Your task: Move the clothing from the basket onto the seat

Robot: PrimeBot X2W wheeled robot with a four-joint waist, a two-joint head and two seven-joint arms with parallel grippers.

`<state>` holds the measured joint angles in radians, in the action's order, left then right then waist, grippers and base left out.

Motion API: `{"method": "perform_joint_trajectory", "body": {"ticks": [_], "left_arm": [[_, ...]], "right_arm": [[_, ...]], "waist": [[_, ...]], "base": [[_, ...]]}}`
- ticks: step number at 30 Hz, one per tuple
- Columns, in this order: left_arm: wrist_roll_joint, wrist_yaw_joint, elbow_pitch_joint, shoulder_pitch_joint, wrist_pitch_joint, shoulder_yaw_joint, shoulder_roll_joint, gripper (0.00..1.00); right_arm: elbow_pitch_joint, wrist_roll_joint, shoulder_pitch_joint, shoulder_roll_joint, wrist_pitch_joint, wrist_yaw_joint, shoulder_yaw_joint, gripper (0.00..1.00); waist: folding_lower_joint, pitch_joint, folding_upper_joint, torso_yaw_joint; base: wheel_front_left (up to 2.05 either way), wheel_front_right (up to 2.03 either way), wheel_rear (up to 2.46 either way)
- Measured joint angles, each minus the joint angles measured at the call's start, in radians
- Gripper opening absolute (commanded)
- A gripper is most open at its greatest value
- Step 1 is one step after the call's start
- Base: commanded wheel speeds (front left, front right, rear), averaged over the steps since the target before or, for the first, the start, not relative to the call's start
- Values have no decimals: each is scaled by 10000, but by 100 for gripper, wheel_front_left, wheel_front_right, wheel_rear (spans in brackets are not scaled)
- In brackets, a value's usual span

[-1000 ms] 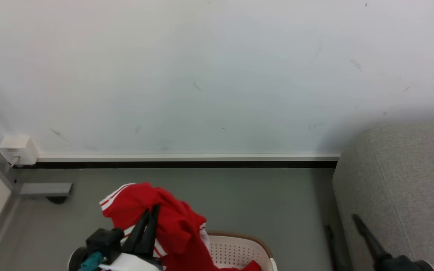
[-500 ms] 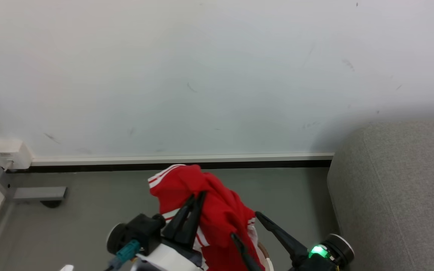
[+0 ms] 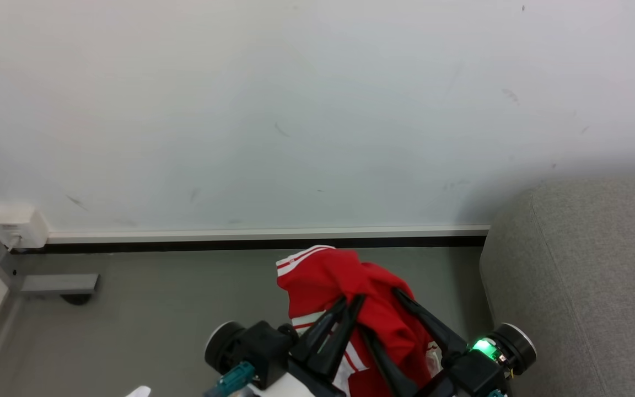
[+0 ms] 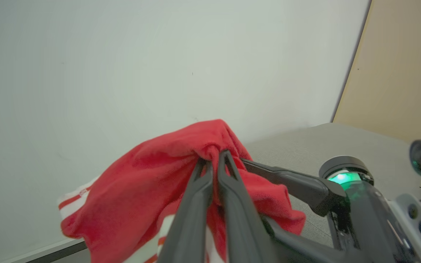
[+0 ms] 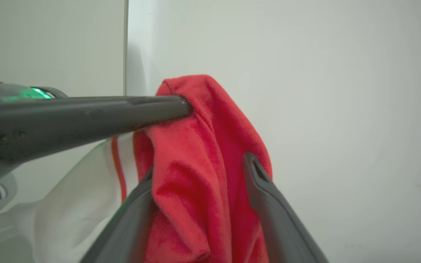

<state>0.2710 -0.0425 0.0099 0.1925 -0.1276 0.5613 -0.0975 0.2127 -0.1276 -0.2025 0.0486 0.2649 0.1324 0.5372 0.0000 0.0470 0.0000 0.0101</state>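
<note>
- Left gripper [image 3: 352, 301] is clamped tight on a bunched fold of the red garment [image 3: 328, 273], to the left of the seat [image 3: 587, 275].
- The red garment hangs in the air above the floor [image 3: 157, 314], draped over the left gripper's fingers. It is near the seat's left side but apart from it.
- White striped trim shows on the garment's edge farthest from the seat and again under the pinch.
- Right gripper [image 3: 380, 310] sits between the left gripper and the seat with its jaws spread wide. One finger is on each side of a hanging fold of the same garment.
- In the right wrist view the fabric hangs between those fingers, touching one finger but not pinched.
- A green light [image 3: 482, 346] glows on the right wrist, on the side toward the seat.
- The floor is grey, with a bare strip between the garment and the seat.
- The seat is light grey with a textured weave; its rounded corner is toward the garment.
- A baseboard [image 3: 268, 236], white over a dark strip, runs left from behind the seat's corner.
- A small white box [image 3: 19, 226] sits on the wall far left of the seat, with a grey bracket [image 3: 58, 283] just below it.
- The wall [image 3: 295, 110] behind the seat is pale and lightly scuffed.
</note>
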Motion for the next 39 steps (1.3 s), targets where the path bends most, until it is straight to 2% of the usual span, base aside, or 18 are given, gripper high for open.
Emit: {"method": "perform_joint_trajectory", "body": {"ticks": [5,10,11,12,13,19,21,23,24,31,39], "left_arm": [[86,-190,-439,-100,311,251,-81,0],[372,-247,-792,-134,564,383,-81,0],[408,-249,-823,-134,577,407,-79,0],[414,-268,-836,-136,633,428,-81,0],[472,-274,-848,-151,660,449,-75,0],[520,-184,-832,-166,702,433,-121,1],[489,-100,-792,-168,654,380,-163,37],[435,-58,-711,-174,610,349,-207,95],[433,10,-658,-198,581,322,-209,100],[265,150,-219,-280,222,268,-389,100],[92,244,548,-318,-339,261,-445,100]], "right_arm": [[270,121,58,-4,2,0,-182,100],[541,-132,41,-6,2,0,67,100],[614,-228,26,-6,2,0,119,55],[667,-360,12,-2,0,0,182,23],[700,-462,3,-6,2,0,228,0],[669,-876,-30,-2,0,0,299,0],[594,-959,-31,6,-2,0,188,0],[520,-1028,-40,71,-2,0,100,0],[466,-1032,-37,102,-2,0,27,0],[167,-1097,38,270,-4,0,-663,0],[-236,-951,240,518,-4,-2,-1616,0]], "waist": [[1,5,0,-3],[1,-2,0,4],[0,-5,0,5],[1,-8,0,6],[0,-9,0,11],[1,-21,0,99],[0,-28,0,160],[1,-36,0,248],[0,-37,0,301],[1,-107,0,860],[1,-193,0,2019]], "base": [[0,0,0],[0,0,0],[0,0,0],[0,0,0],[0,0,0],[0,0,0],[0,0,0],[0,0,0],[0,0,0],[0,0,0],[0,0,0]]}}
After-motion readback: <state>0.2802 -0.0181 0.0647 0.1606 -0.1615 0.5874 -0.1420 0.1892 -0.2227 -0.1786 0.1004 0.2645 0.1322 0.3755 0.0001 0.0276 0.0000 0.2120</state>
